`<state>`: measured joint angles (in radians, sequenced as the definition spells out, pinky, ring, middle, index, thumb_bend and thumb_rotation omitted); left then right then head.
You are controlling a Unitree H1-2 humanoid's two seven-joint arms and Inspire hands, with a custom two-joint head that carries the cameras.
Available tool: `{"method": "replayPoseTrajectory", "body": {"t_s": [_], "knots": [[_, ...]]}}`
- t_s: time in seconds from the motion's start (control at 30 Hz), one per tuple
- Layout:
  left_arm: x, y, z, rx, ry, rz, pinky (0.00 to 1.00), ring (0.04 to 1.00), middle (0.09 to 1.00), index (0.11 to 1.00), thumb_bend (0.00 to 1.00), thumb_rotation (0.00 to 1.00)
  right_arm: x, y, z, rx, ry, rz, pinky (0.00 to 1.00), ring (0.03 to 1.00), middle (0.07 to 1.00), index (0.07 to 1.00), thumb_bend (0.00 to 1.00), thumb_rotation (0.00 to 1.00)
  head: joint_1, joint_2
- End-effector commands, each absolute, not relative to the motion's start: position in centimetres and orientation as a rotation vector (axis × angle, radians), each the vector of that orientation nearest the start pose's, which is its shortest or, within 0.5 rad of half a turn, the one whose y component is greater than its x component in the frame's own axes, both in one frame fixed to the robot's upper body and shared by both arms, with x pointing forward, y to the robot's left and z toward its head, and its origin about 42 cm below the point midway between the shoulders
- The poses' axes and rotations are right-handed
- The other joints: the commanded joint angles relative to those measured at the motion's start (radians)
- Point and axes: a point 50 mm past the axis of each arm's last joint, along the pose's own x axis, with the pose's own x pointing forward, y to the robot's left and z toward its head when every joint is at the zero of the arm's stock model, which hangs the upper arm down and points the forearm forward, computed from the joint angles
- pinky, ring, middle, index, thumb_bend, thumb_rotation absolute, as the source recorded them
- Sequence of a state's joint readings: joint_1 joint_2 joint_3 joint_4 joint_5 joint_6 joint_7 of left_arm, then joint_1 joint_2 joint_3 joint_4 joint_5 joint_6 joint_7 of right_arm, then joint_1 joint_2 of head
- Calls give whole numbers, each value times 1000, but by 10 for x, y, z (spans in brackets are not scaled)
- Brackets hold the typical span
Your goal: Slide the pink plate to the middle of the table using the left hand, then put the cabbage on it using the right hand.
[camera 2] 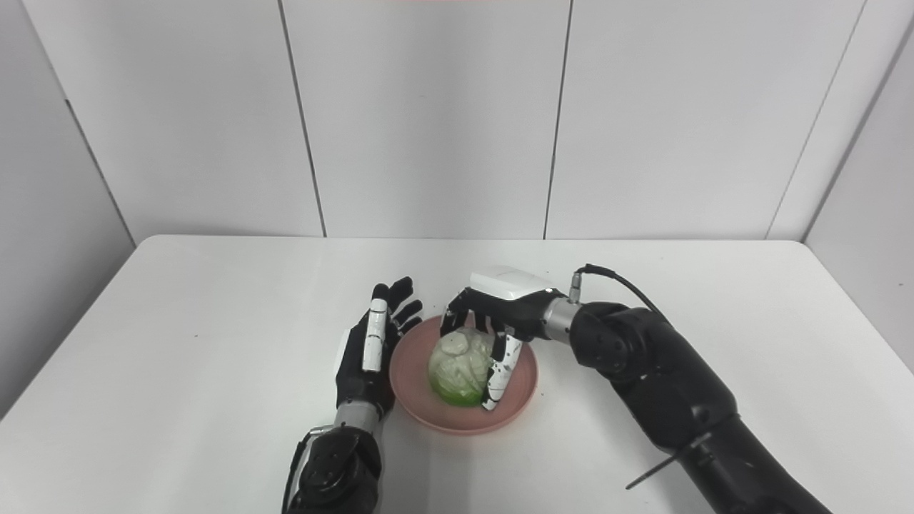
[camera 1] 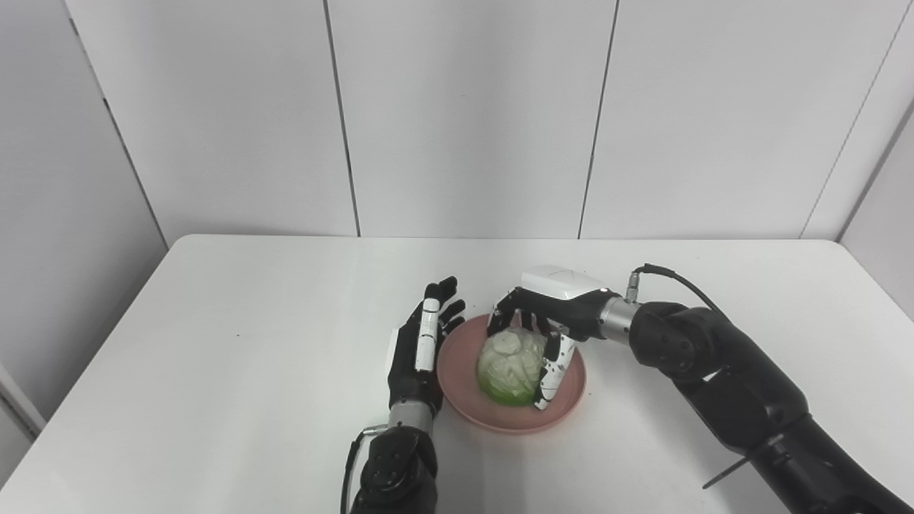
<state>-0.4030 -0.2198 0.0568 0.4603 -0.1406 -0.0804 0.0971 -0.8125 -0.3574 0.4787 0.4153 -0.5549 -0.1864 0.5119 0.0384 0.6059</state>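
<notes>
White panelled walls back my white table (camera 1: 250, 343), bare all round. The cabbage (camera 1: 511, 368) sits on the pink plate (camera 1: 457, 375) mid-table, my right robot hand (camera 1: 546, 321) wrapped over its top and sides. It looks round, firm, likely to roll. My left robot hand (camera 1: 421, 343) rests released beside the rim.

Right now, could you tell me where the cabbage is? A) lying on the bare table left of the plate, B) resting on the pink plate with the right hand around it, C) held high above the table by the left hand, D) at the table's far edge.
B: the cabbage sits on the pink plate, with the right hand curled over it, while the left hand stands open beside the plate's left rim.
</notes>
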Motion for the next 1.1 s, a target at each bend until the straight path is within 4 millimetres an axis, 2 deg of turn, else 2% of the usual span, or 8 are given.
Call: {"method": "replayPoseTrajectory", "body": {"t_s": [0.0, 0.33, 0.37, 0.4, 0.47, 0.7, 0.9, 1.07], "knots": [[367, 81, 69, -404, 251, 8, 839, 835, 886, 762, 662, 880, 483, -158, 261, -1283, -364, 832, 283, 337, 422, 520, 526, 0, 1, -1], [365, 79, 70, -426, 265, 1, 869, 867, 899, 774, 646, 908, 482, -162, 255, -1272, -363, 816, 376, 446, 456, 520, 529, 2, -3, -1], [365, 78, 70, -431, 266, 1, 866, 864, 899, 775, 646, 902, 482, -164, 255, -1275, -367, 816, 444, 512, 548, 506, 526, 88, -3, -1], [365, 78, 70, -432, 265, -1, 863, 859, 898, 777, 651, 897, 482, -165, 254, -1276, -371, 814, 493, 560, 598, 577, 731, 162, -3, -1], [365, 77, 71, -437, 264, -2, 870, 856, 902, 790, 654, 890, 482, -168, 253, -1279, -372, 810, 603, 671, 687, 660, 943, 300, -8, -2], [364, 77, 72, -436, 265, -5, 876, 860, 904, 790, 650, 896, 479, -179, 263, -1328, -371, 813, 782, 916, 874, 773, 1000, 504, -13, -2], [365, 77, 74, -467, 270, 2, 888, 864, 915, 797, 650, 901, 469, -195, 273, -1291, -402, 777, 809, 920, 894, 866, 1000, 474, -11, 1], [368, 79, 80, -469, 243, 8, 889, 858, 889, 766, 682, 860, 454, -208, 275, -1207, -514, 603, 700, 836, 850, 881, 1000, 455, -19, 0]]}}
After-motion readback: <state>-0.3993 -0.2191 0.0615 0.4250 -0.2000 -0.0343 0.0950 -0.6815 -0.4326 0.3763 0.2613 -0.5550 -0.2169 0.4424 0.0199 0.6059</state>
